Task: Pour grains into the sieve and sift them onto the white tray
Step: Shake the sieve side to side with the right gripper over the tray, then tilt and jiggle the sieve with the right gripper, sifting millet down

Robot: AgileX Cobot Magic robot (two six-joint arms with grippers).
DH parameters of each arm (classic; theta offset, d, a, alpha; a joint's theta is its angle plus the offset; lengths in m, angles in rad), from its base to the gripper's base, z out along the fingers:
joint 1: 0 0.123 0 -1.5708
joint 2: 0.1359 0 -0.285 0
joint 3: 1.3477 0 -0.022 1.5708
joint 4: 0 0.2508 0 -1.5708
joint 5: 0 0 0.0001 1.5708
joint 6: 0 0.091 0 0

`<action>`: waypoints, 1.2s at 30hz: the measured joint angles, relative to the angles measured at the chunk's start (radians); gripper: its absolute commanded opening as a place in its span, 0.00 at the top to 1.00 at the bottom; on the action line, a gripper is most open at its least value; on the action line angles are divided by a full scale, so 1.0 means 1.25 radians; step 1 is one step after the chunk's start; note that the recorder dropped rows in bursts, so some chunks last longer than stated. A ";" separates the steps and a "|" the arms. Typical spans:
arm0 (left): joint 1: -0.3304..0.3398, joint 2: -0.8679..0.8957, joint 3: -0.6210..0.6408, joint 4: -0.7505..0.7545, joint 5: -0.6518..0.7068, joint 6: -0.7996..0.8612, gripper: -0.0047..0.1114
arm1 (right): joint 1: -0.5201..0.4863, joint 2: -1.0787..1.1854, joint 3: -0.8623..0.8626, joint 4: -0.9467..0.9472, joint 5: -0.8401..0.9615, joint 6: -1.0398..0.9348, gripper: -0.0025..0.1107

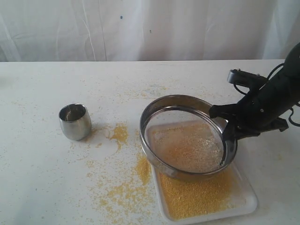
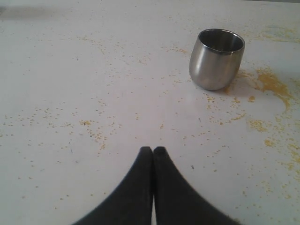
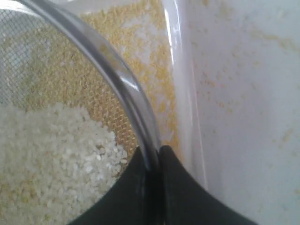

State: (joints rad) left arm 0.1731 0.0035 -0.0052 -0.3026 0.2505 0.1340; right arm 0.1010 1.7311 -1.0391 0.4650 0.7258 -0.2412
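Sieve [image 1: 157,161] hangs tilted directly over the white tray [image 1: 246,199], with the right end effector [image 1: 228,138] clamped on its right-hand rim. Pale coarse grains [image 1: 187,145] lie inside, yellow fines on the tray below. Left end effector [image 2: 153,152] is clenched and empty, well off by the steel cup [image 2: 216,58]. Shaking looks like the right arm's job.

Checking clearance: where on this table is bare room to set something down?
In the exterior view, bare table lies left of and behind the steel cup, along the far edge. Crowded: spilled grains between cup and white tray, and the tray's right side, where the right pincer holds the sieve.
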 measured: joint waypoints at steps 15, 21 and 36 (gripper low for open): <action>0.000 0.000 0.000 0.002 0.000 0.000 0.96 | 0.007 -0.014 0.000 0.005 0.079 0.015 0.98; 0.000 0.000 0.000 0.002 0.000 0.000 0.96 | 0.018 -0.013 -0.022 -0.013 0.107 -0.078 0.98; 0.000 0.000 0.000 0.002 0.000 0.000 0.96 | 0.025 0.113 -0.181 -0.075 0.358 -0.053 0.98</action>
State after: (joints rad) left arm 0.1731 0.0035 -0.0052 -0.3005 0.2505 0.1340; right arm 0.1319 1.8719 -1.2650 0.3715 1.1739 -0.3079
